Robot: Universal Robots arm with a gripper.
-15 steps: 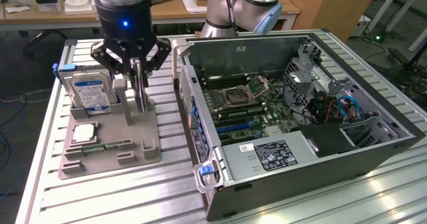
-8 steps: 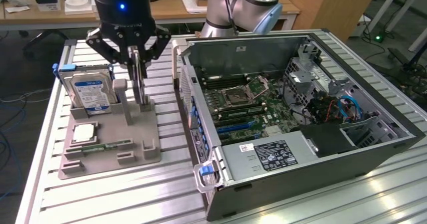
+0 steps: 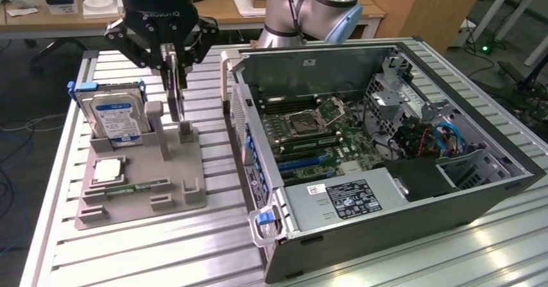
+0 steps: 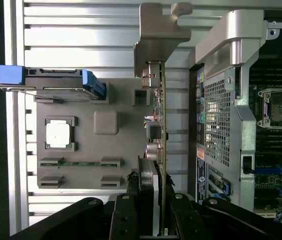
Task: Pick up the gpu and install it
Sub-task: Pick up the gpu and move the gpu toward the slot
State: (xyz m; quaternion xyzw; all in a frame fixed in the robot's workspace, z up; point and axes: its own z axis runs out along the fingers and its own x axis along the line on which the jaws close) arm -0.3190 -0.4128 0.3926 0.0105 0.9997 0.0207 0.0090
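Exterior view, with wrist view — one gripper (image 3: 174, 65), jaws narrowed onto one gpu (image 3: 178, 101), held upright and edge-on above one grey fixture (image 3: 145, 200). Whether the card's lower edge touches the fixture's post cannot be told. Wrist view: the gpu's one pale bracket (image 4: 158, 35) lies at the end away from the fingers (image 4: 126, 215). On the fixture — one hard drive (image 3: 115, 117) standing, one processor chip (image 3: 107, 170), one memory stick (image 3: 137, 187). At the exterior view's right, one open computer case (image 3: 505, 146) rests on the slatted table (image 3: 171, 248).
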